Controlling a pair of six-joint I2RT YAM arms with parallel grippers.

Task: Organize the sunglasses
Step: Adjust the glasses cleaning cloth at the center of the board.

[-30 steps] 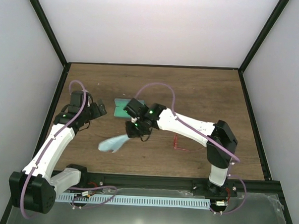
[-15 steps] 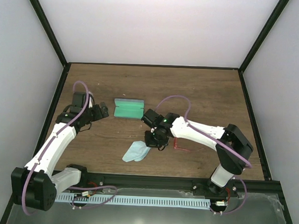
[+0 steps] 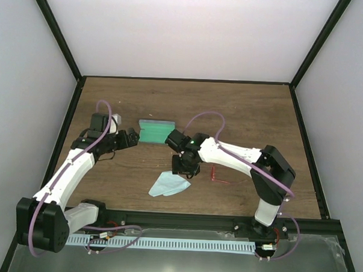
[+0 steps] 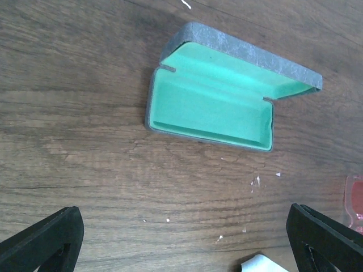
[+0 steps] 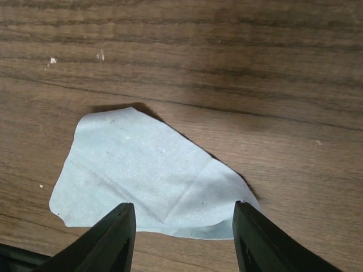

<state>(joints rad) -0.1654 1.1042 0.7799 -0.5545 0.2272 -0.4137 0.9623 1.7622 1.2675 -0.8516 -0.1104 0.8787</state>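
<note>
Wood-grain brown table (image 3: 243, 108) fills the floor of a white-walled enclosure with a black frame, seen from above. Two white jointed robot arms reach in from the bottom edge.

At the left of the overhead frame, the left arm (image 3: 71, 167) stretches toward the centre. Its jaws are spread fully wide and hold nothing. It has edged closer to the case over the last second.

From lower right, the right arm (image 3: 235, 155) bends to the middle of the frame. A second ago its jaws were pinched shut on the cloth. Now they stand parted and empty above it, so the cloth has just been let go.

Just above centre lies the grey-blue oblong hard case with a mint-green lining (image 3: 156, 132). Its lid is up and it is empty, which the left wrist view (image 4: 210, 110) shows clearly.

Below centre, the soft light blue cloth (image 3: 169, 185) lies flat on the table, nearer the bottom edge than it was. The right wrist view (image 5: 147, 170) shows it directly under the open jaws.

Right of centre, just beside the right arm's jaws, lie the small thin-framed translucent red plastic sunglasses (image 3: 216, 175), touched by neither arm. A red sliver shows at the right edge of the left wrist view (image 4: 356, 198).

With the cloth set aside and the case open, the sunglasses look next to be picked up, likely by the freed right arm.
</note>
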